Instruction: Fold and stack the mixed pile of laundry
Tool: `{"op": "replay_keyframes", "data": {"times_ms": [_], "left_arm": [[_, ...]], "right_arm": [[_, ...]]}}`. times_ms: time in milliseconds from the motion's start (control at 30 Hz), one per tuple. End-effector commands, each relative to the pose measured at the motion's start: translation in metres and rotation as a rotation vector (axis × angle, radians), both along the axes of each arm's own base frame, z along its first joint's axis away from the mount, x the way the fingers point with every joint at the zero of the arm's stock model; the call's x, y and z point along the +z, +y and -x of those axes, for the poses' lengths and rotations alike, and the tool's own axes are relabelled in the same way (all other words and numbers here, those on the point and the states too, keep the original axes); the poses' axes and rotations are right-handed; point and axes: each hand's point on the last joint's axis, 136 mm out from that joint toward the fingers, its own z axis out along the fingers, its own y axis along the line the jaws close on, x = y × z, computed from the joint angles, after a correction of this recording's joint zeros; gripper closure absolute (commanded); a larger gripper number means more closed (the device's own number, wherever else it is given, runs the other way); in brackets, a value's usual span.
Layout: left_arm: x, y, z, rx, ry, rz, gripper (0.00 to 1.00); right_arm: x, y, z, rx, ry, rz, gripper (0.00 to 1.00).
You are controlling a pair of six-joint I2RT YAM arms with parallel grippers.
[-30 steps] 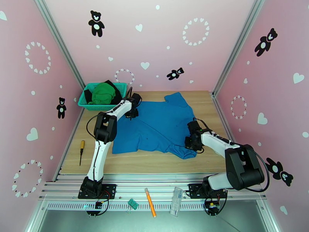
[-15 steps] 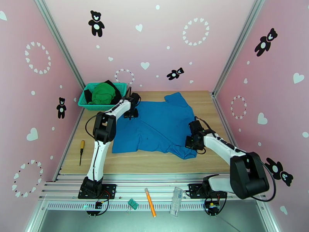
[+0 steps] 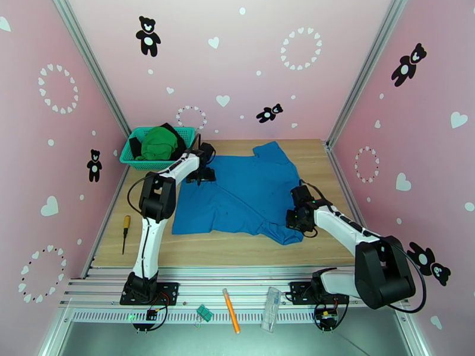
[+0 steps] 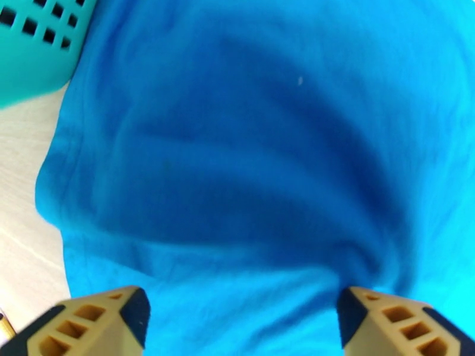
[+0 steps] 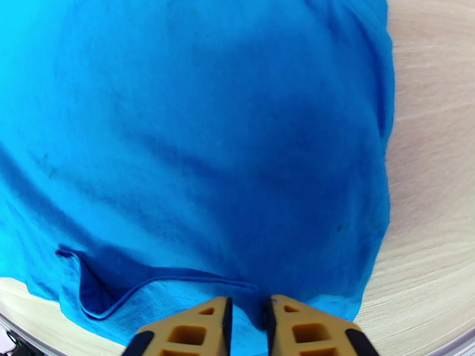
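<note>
Step in hand, by my read: flattening before any fold. Blue shirt (image 3: 243, 191) lies opened out mid-desk (image 3: 237, 247), collar end toward 1 o'clock. My right end effector (image 5: 246, 318) is nearly closed, pinching a bit of cloth at the shirt's 4 o'clock corner, where the fabric is bunched and tucked under. My left end effector (image 4: 243, 310) is spread wide w/ nothing in it, over the shirt's 10 o'clock edge, just beside the basket (image 3: 127, 156).

To do it well, imo: left comes down and nips that edge, then both pull apart along the 10–4 line, low and slow, so wrinkles run out w/o dragging the whole shirt. Stay clear of the basket wall.

Count:
- 3 garments: 1 blue on the desk, plus 1 green garment (image 3: 157, 143) and 1 black garment (image 3: 135, 148) heaped in the basket at 10 o'clock.
- 1 basket.
- 2 end effectors.
- 1 screwdriver (image 3: 125, 232) at 9 o'clock.
- 1 orange pen (image 3: 231, 318) at 6.
</note>
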Motion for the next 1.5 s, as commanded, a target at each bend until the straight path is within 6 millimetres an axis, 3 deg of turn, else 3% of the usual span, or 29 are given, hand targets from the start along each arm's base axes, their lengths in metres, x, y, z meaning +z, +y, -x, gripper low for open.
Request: {"op": "replay_keyframes", "data": {"times_ms": [0,300,433,500,633,767,900,1033,1233,1467], "left_arm": [[0.031,-0.005,0.003,-0.003,-0.055,0.041,0.07],[0.071,-0.003,0.014,-0.006,-0.123,0.070,0.06],[0.083,-0.001,0.019,-0.005,-0.142,0.072,0.08],[0.088,0.001,0.026,-0.004,-0.147,0.073,0.10],[0.097,0.011,0.053,0.002,-0.145,0.059,0.12],[0.096,0.033,0.101,0.046,-0.119,0.030,0.12],[0.077,0.059,0.158,0.136,-0.057,0.006,0.12],[0.051,0.070,0.199,0.214,-0.002,0.022,0.15],[0.022,0.086,0.225,0.322,0.056,0.006,0.33],[0.004,0.092,0.242,0.410,0.108,0.051,0.44]], "right_arm": [[-0.006,-0.001,0.008,-0.006,0.028,-0.004,0.74],[-0.001,-0.002,0.010,-0.012,0.011,-0.008,0.86],[0.001,-0.002,0.009,-0.012,0.006,-0.006,0.99],[0.005,-0.002,0.008,-0.010,0.001,-0.003,1.00],[0.025,-0.003,0.006,0.010,-0.033,0.000,1.00],[0.060,-0.002,0.005,0.048,-0.130,-0.011,1.00],[0.086,0.003,0.010,0.102,-0.229,-0.051,1.00],[0.090,0.011,0.011,0.145,-0.290,-0.097,1.00],[0.084,0.017,0.010,0.172,-0.290,-0.121,1.00],[0.084,0.018,0.011,0.185,-0.301,-0.129,1.00]]}}
